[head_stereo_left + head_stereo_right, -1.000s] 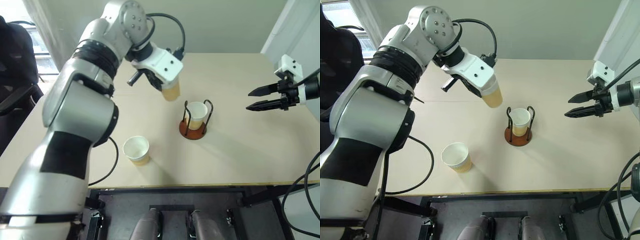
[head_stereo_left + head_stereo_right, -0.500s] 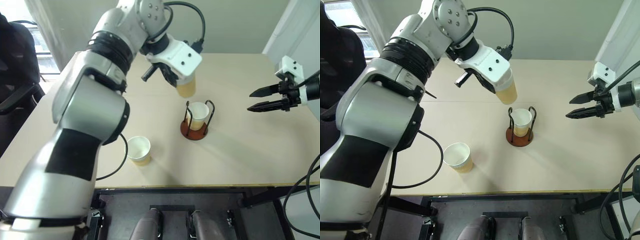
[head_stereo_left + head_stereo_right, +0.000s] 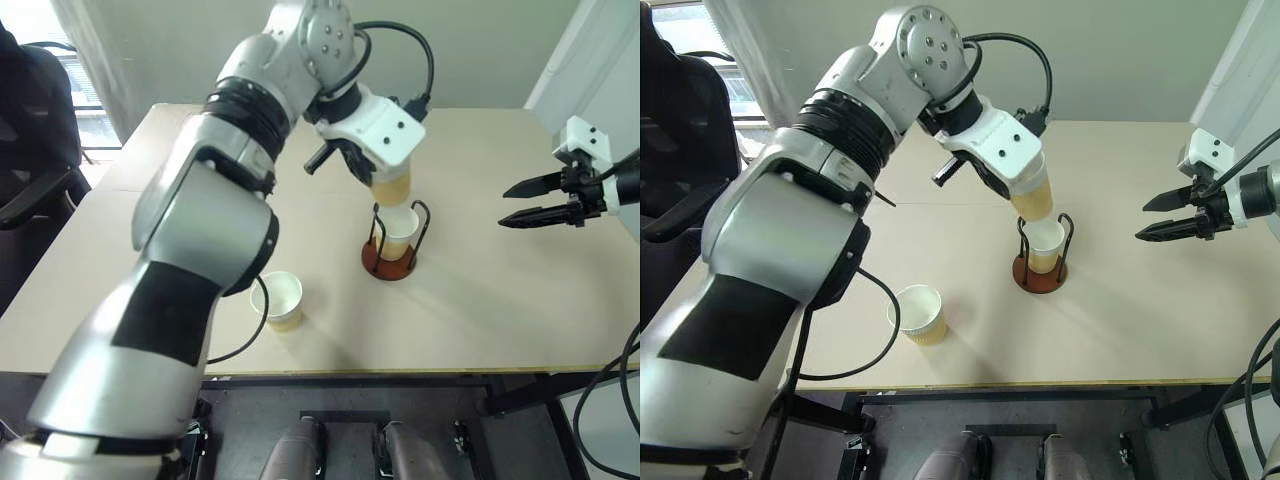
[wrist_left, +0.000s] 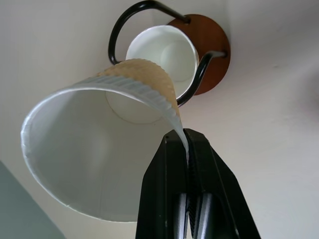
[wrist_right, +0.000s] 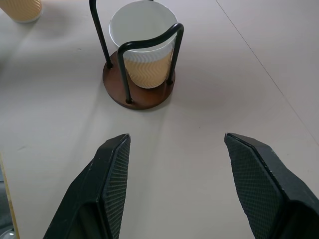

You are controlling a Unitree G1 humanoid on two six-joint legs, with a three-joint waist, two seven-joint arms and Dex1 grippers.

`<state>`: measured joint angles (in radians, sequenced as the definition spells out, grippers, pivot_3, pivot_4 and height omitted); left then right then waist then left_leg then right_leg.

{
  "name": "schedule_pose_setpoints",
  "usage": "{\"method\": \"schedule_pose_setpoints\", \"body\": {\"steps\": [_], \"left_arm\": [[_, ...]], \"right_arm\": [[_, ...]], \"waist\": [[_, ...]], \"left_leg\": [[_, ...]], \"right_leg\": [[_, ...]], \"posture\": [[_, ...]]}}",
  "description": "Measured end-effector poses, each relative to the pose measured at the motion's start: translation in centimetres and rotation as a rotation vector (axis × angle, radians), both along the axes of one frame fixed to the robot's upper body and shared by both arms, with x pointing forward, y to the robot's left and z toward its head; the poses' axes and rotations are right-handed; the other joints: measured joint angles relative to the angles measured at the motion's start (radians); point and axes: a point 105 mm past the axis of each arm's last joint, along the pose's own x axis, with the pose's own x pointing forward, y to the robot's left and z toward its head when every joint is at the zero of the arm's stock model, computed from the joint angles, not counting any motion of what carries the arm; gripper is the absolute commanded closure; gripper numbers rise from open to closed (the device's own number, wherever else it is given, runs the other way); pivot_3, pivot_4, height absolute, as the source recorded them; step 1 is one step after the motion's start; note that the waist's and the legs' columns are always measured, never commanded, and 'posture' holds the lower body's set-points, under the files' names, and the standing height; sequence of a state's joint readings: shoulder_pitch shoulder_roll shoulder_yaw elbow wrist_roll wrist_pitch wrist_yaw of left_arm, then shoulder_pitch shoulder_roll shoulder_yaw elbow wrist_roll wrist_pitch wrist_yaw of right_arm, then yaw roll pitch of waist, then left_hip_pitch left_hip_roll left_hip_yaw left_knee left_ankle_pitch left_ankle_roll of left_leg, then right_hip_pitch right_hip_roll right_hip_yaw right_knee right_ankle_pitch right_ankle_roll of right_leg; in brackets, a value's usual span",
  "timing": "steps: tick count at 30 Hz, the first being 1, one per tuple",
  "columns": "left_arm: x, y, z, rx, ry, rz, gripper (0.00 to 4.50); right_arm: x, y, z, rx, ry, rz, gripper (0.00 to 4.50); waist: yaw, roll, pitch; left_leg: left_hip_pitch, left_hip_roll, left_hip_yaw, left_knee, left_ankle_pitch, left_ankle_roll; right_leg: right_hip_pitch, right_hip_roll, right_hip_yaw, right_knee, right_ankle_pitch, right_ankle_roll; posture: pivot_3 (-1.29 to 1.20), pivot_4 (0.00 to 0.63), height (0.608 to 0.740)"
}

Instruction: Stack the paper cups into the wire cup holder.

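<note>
Left hand (image 4: 187, 149) pinched shut on the rim of a tan ribbed paper cup (image 3: 391, 190), holding it just above the white-rimmed paper cup (image 3: 400, 227) seated in the black-wire cup holder with round reddish-brown base (image 3: 386, 260), mid pale worktop (image 3: 480, 300). Third matching cup (image 3: 277, 300) stands at holder's 8 o'clock, well apart. Right hand (image 3: 522, 204) part open, empty, at holder's 3 o'clock.
</note>
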<state>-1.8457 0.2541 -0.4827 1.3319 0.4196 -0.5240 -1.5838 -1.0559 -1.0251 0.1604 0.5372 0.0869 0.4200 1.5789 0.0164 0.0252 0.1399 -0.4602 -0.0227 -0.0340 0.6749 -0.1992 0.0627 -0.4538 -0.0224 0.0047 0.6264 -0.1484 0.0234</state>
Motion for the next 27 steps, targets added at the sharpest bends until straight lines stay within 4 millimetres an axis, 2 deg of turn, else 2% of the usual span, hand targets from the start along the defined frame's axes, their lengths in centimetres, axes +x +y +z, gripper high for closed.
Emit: {"method": "schedule_pose_setpoints", "body": {"steps": [23,27], "left_arm": [[-0.01,-0.41,-0.8,0.011,0.004,-0.024,4.46],[0.07,-0.49,-0.86,0.011,-0.004,-0.023,3.57]], "right_arm": [[-0.34,0.09,0.0,0.002,-0.011,-0.001,1.46],[-0.38,0.13,-0.05,0.0,-0.01,0.0,1.46]], "waist": [[0.0,0.0,0.0],[0.0,0.0,0.0]], "left_leg": [[0.0,0.0,0.0,0.005,-0.001,0.002],[0.0,0.0,0.0,0.005,-0.001,0.002]], "right_leg": [[0.002,0.0,0.0,0.0,0.0,0.002],[0.002,0.0,0.0,0.0,0.0,0.002]], "posture": [[0.0,0.15,0.74],[0.0,0.15,0.74]]}}
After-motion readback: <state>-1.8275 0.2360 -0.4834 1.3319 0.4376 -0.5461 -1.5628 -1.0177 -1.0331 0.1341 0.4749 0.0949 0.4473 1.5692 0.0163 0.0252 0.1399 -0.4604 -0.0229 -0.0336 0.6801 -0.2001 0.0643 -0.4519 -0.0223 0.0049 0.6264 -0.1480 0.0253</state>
